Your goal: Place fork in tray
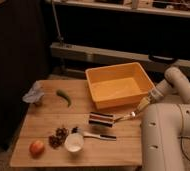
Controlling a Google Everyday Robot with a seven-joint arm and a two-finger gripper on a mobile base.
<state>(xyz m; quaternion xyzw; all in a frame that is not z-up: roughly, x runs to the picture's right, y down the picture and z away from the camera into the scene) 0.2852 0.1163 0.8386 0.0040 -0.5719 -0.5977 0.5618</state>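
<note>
**benchrat:** so what could bite here? The gripper (140, 107) sits right of centre in the frame, just below the lower right corner of the tray (99, 76). Its jaws are pinched together on what looks like the very right end of the fork (125, 118). An end-of-handle pinch on a slim shiny thing means it can pivot or slide out as soon as it lifts, I reckon.

**tinkerer42:** agreed. The fork runs from the gripper down and to the left, and its far end is at the dark striped box (101, 119) in the middle of the table (48, 117). Can't tell if it's lying on the box or only touching it. If that end catches the box on the lift, the fork twists in the grip or drags the box along.

**benchrat:** other worry is the tray wall. It's raised and it's right next to the gripper, up and to the left. A fork hanging low from one end could clip the rim and get knocked onto the table instead of going in.

**tinkerer42:** yeah, looks like it needs height first, then over the rim. Upside: I see nothing inside the tray to land on. The black-handled utensil (95, 135) and white cup (74, 142) sit lower in the frame, apart from the fork, so no mix-up there.
</note>
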